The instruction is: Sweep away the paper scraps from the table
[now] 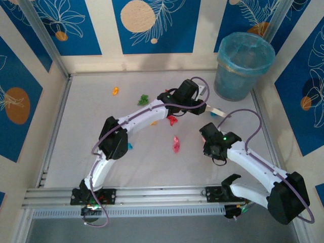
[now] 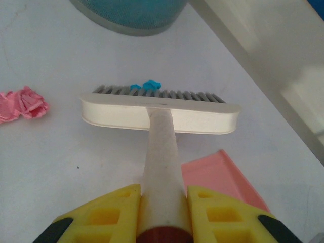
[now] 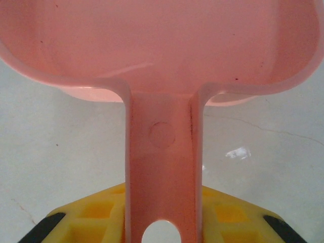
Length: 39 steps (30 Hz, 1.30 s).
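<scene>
While the left gripper (image 2: pixel 162 205) clamps the brush (image 2: pixel 159 114) and the right gripper (image 3: pixel 162 215) pinches the dustpan (image 3: pixel 162 45) ready to catch, paper scraps (image 1: pixel 176 144) lie scattered across the table (image 1: pixel 76 126), a cyan one seemingly against the bristles.

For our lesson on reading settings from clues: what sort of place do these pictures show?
Probably a robot test cell, not a home: a flat white table framed by aluminium rails, two white robot arms bolted at its near edge, and blue-and-cream patterned wall panels enclosing it.
</scene>
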Available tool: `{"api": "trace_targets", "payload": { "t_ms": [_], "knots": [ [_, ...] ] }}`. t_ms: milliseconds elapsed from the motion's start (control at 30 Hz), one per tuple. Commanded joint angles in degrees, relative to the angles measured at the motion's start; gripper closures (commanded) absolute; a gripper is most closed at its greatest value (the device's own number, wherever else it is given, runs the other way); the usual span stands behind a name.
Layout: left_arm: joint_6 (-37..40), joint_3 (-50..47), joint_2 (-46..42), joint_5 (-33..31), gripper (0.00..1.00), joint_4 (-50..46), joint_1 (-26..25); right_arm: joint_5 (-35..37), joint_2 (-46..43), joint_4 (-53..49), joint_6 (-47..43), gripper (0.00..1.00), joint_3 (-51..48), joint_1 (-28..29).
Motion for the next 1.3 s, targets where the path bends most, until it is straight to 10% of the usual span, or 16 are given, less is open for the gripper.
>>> {"api": "trace_targets", "payload": {
  "t_ms": [0, 600, 1267],
  "knots": [
    [1.5, 2.5, 0.9, 4.3, 1.0, -0.5, 0.5, 0.3, 0.8, 1.0, -0.8, 1.0, -0.8, -1.1],
    [9.4, -7.6, -9.8, 13.3, 1.0, -4.8, 0.8, -0.5, 17.1, -0.1, -3.9, 1.0, 5.1, -3.7],
    [6.4, -20.5, -20.2, 21.1, 1.0, 5.0, 4.2, 3.8, 8.9, 1.8, -1.2, 1.0, 1.1, 1.3]
  ]
}}
